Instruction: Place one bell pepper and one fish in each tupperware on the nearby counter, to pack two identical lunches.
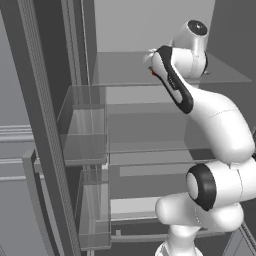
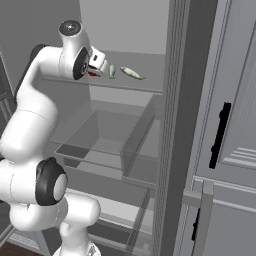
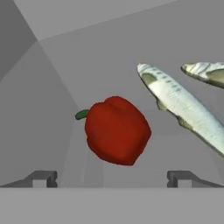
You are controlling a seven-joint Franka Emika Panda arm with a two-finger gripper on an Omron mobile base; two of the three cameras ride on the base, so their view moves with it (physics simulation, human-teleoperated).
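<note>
Step now, I think: grab the red bell pepper (image 3: pixel 117 130) off the fridge shelf (image 2: pixel 135 86). In hand view it sits mid frame, a bit left of centre, green stem poking left. The gripper (image 3: pixel 113 178) is wide open w/ nothing in it; its two tips stand at the bottom of the frame, one each side, and the pepper lies just past the gap btwn them.

To do it well: push straight in so the pepper sits btwn the fingers, then squeeze on its fat round sides. It's shiny and round, so it may roll or pop out if pinched near the end. Aim for the middle, not the stem.

Other stuff: a long pale fish (image 3: pixel 183 107) lies just right of the pepper, slanting from upper mid to lower right. A 2nd fish (image 3: pixel 205 71) peeks in at the upper right edge. The right finger must not bump the near fish. In right base view the gripper (image 2: pixel 102 64) is at upper left, w/ both fish just right of it on the shelf. A tall fridge door edge (image 2: pixel 177 125) stands right of centre, close to the arm, so pull back straight.
</note>
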